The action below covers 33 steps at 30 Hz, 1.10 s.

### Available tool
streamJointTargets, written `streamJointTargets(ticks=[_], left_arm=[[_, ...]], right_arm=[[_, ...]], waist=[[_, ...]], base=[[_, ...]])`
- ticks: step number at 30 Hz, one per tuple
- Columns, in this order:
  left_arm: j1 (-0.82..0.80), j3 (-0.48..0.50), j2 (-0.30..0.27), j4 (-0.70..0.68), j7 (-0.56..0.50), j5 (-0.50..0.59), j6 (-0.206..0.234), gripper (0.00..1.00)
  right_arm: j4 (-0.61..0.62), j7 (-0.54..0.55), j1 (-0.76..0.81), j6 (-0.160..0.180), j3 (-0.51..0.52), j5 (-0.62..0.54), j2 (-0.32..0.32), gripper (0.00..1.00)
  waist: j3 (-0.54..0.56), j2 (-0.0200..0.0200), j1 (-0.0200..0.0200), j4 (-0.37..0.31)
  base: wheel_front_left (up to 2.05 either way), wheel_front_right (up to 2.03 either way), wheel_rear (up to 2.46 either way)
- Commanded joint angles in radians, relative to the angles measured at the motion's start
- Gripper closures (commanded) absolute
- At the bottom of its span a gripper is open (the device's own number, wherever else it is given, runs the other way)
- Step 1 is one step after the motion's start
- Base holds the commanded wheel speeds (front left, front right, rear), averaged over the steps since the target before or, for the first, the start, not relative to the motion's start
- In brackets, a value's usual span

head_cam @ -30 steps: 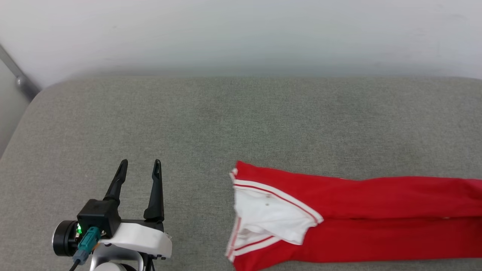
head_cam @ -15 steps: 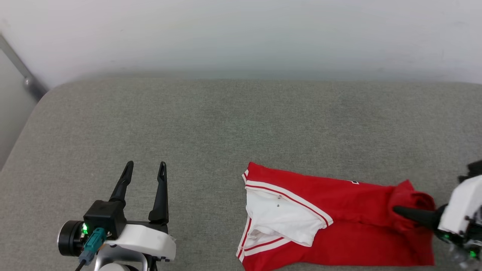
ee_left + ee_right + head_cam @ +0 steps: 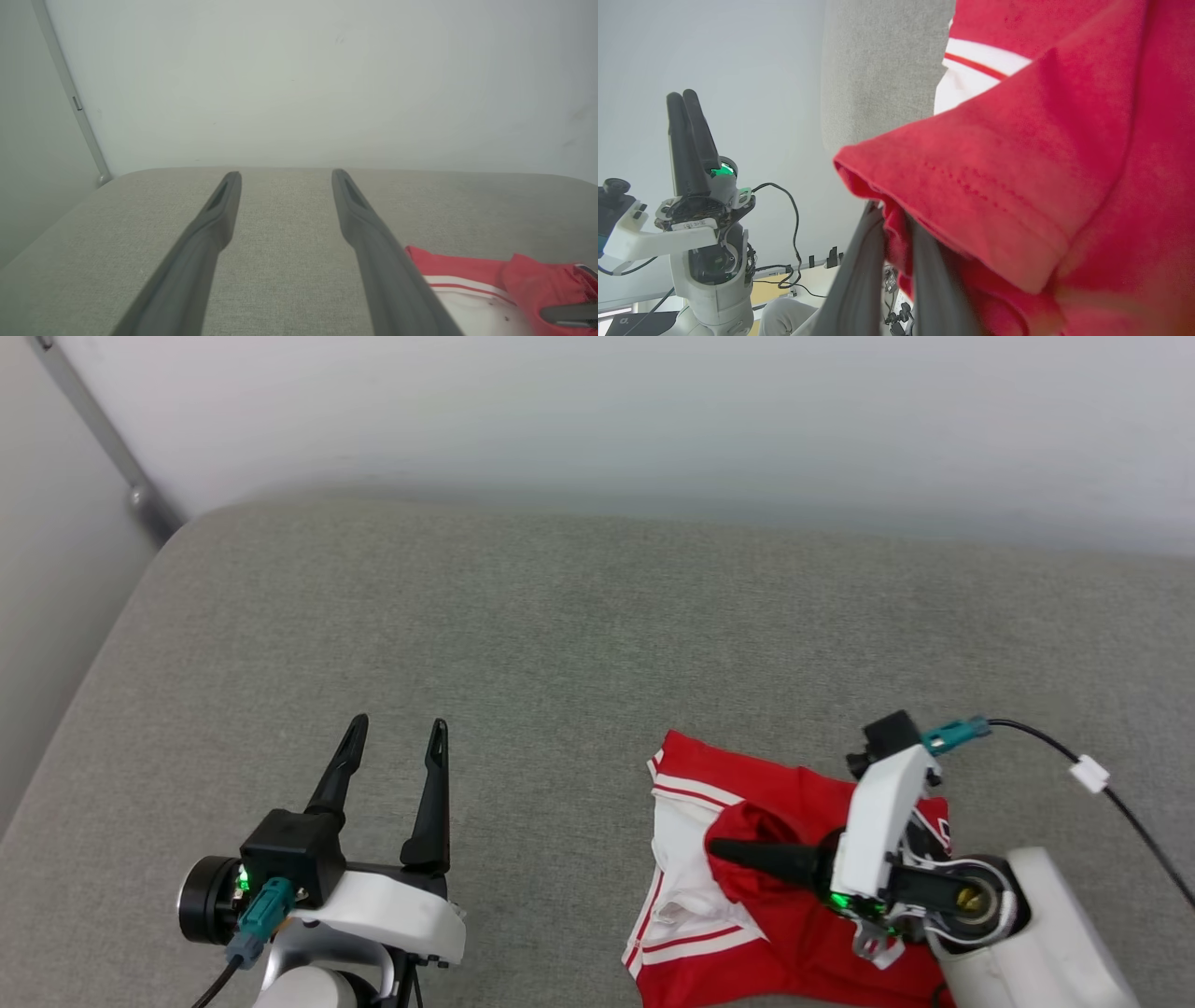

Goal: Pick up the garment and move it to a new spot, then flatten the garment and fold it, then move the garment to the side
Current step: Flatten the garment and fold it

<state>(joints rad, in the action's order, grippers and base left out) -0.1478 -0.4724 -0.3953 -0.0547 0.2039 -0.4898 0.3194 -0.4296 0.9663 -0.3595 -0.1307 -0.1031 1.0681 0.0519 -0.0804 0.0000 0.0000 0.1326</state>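
The garment [image 3: 794,784], a red jersey with a white sleeve [image 3: 686,873] and striped trim, lies bunched on the grey cushion at lower right. My right gripper [image 3: 719,848] points left over it and is shut on a fold of its red hem, which is draped over the white sleeve. In the right wrist view the red hem [image 3: 1041,163] hangs across my right gripper [image 3: 896,242], pinched between both fingers. My left gripper [image 3: 400,723] stands open and bare above the cushion at lower left, well apart from the jersey. In the left wrist view the left gripper [image 3: 286,173] is open, with the garment [image 3: 448,267] beside its right finger.
A wide grey fabric cushion [image 3: 560,644] stretches to a white wall behind. Its rounded left edge meets a slanted metal rail [image 3: 103,439]. A black cable with a white tag [image 3: 1088,773] trails from my right wrist.
The camera has shifted. My right gripper has carried the garment's right end leftward over the rest, so the long stretched jersey is now doubled over. The left gripper stays open.
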Motion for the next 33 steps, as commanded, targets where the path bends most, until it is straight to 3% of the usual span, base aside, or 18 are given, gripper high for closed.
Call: streamJointTargets(ticks=[1,4,5,6,7,12,21,27,33], left_arm=[[-0.011,0.001,0.007,0.008,-0.001,-0.006,-0.004,0.0],[-0.017,0.001,0.01,0.016,0.006,-0.008,-0.008,0.0],[-0.018,0.001,0.011,0.019,0.008,-0.01,-0.008,0.0],[-0.019,0.003,0.011,0.022,0.011,-0.012,-0.009,0.0],[-0.019,0.004,0.012,0.025,0.012,-0.013,-0.01,0.0],[-0.015,0.011,0.012,0.038,0.02,-0.017,-0.01,0.0],[0.017,0.041,0.002,0.054,0.032,-0.032,0.004,0.0],[0.041,0.054,0.0,0.068,0.042,-0.039,0.012,0.0],[0.069,0.067,-0.011,0.088,0.049,-0.034,0.014,0.0]], right_arm=[[-0.026,-0.04,-0.026,0.0,-0.046,0.026,-0.002,1.0],[-0.071,-0.106,-0.05,0.0,-0.119,0.017,-0.002,1.0],[-0.085,-0.128,-0.058,0.0,-0.135,0.01,-0.002,0.76],[-0.097,-0.141,-0.062,0.0,-0.154,-0.001,-0.002,0.34],[-0.104,-0.157,-0.07,0.0,-0.169,-0.014,-0.002,0.0],[-0.087,-0.178,-0.094,0.0,-0.216,-0.048,0.013,0.0],[0.139,-0.295,-0.079,0.0,-0.313,-0.27,0.211,0.0],[0.242,-0.507,0.014,0.0,-0.184,-0.513,0.317,0.0],[0.333,-0.723,0.164,0.0,0.015,-0.697,0.29,0.0]], waist=[[-0.003,0.0,0.0,0.015],[-0.008,0.0,0.0,0.026],[-0.01,0.0,0.0,0.027],[-0.011,0.0,0.0,0.028],[-0.012,0.0,0.0,0.028],[-0.01,0.0,0.0,0.017],[0.016,0.0,0.0,-0.054],[0.038,0.0,0.0,-0.098],[0.07,0.0,0.0,-0.135]], base=[[0.0,0.0,0.0],[0.0,0.0,0.0],[0.0,0.0,0.0],[0.0,0.0,0.0],[0.0,0.0,0.0],[0.0,0.0,0.0],[0.0,0.0,0.0],[0.0,0.0,0.0],[0.0,0.0,0.0]])
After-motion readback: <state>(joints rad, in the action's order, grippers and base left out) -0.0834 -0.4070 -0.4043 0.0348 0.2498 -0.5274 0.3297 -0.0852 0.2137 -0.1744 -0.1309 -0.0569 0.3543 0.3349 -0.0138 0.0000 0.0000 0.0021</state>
